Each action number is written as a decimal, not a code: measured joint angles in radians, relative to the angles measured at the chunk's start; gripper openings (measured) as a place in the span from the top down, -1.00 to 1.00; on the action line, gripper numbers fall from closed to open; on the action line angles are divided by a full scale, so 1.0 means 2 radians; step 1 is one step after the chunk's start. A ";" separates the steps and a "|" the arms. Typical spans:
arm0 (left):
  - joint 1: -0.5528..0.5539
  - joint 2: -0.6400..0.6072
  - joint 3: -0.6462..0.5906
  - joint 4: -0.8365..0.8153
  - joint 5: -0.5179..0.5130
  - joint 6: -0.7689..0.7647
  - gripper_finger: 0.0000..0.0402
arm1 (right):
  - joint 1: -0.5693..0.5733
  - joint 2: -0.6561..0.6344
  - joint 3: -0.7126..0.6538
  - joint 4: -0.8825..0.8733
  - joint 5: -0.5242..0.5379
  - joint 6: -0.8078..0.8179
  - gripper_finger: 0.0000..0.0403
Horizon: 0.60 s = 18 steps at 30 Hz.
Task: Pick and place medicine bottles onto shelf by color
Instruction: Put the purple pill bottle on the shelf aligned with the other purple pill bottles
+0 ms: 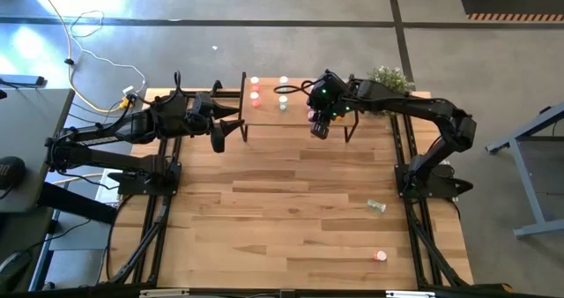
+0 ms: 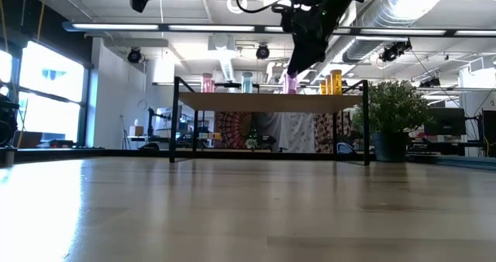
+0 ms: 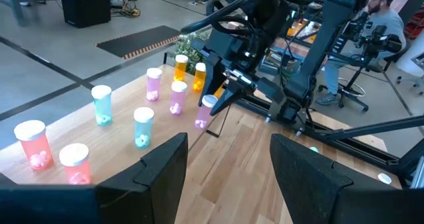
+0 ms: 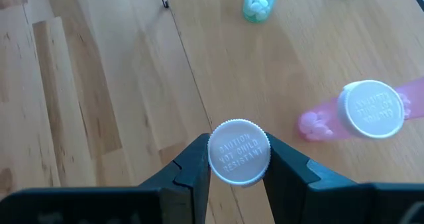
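The shelf stands at the table's far edge. Two red bottles, two blue-green bottles, two pink ones and two orange ones stand upright on it in pairs. My right gripper hangs over the shelf's near edge, shut on a third pink bottle. My left gripper hovers open just left of the shelf, holding nothing. A pale green bottle lies and a red bottle stands on the table near its right edge. My right gripper pinches the pink bottle by its white cap, one finger on each side, coming from above and pointing down. The bottle is upright below the fingers, its base at the shelf board's near edge; whether it rests there I cannot tell.
A potted plant stands by the shelf's right end. The shelf's black legs reach down to the table. A person sits beyond the table. Bare planks stretch across the table's near half.
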 joint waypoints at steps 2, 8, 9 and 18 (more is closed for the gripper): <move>0.000 0.000 0.000 0.000 0.000 0.000 -0.02 | 0.000 0.000 0.000 0.000 0.008 -0.001 0.49; 0.000 0.000 0.000 0.000 0.000 0.000 -0.02 | 0.000 0.000 0.000 0.000 0.027 -0.010 0.49; 0.000 0.000 0.000 0.000 0.000 0.000 -0.02 | 0.000 0.000 0.000 0.000 0.030 -0.010 0.49; 0.000 0.000 0.000 0.000 0.000 0.000 -0.02 | 0.000 0.000 0.000 -0.001 0.027 -0.010 0.48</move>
